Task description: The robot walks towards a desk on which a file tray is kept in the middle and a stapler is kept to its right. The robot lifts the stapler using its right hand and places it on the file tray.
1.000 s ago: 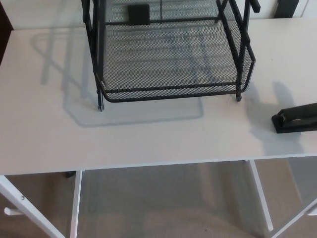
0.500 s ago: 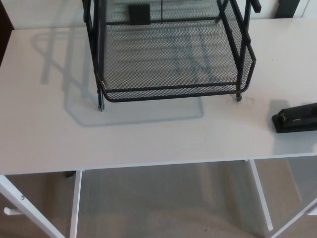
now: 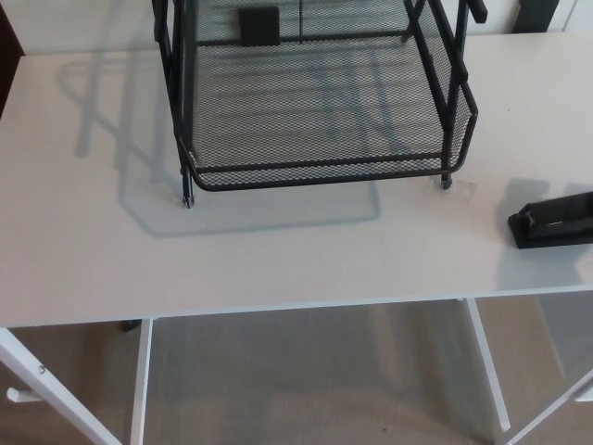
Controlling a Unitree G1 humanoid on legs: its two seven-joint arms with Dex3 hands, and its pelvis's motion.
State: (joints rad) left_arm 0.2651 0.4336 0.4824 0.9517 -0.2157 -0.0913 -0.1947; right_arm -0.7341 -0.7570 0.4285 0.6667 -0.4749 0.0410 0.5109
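At the right edge of the desk [image 3: 93, 232] the stapler [image 3: 554, 221] lies untouched, right of the file tray [image 3: 324, 173] and clear of it. Neither hand shows, so I cannot tell its opening. I judge the reach is pending: my right hand must come over the stapler.

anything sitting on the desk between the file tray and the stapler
Nothing. In the head view, the stretch of white desk between the file tray and the stapler is bare.
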